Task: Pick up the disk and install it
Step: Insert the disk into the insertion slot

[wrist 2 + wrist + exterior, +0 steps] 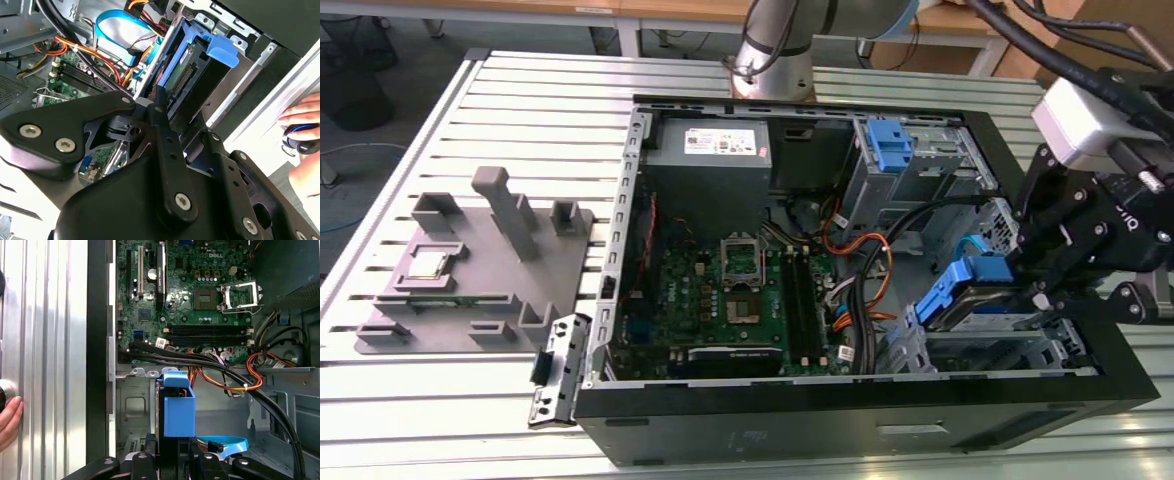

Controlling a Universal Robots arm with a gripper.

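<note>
The gripper point(172, 444) is closed on the disk point(178, 410) and holds its blue carrier frame by the two sides. I think this is so the drive stands on edge and lines up with the metal drive cage point(994, 345) in the corner of the computer case point(854, 435). The disk is at the mouth of the cage and looks not seated. A bundle of black and orange cables point(225, 372) passes close beside it. A person's hand point(9, 422) waits outside the case.
</note>
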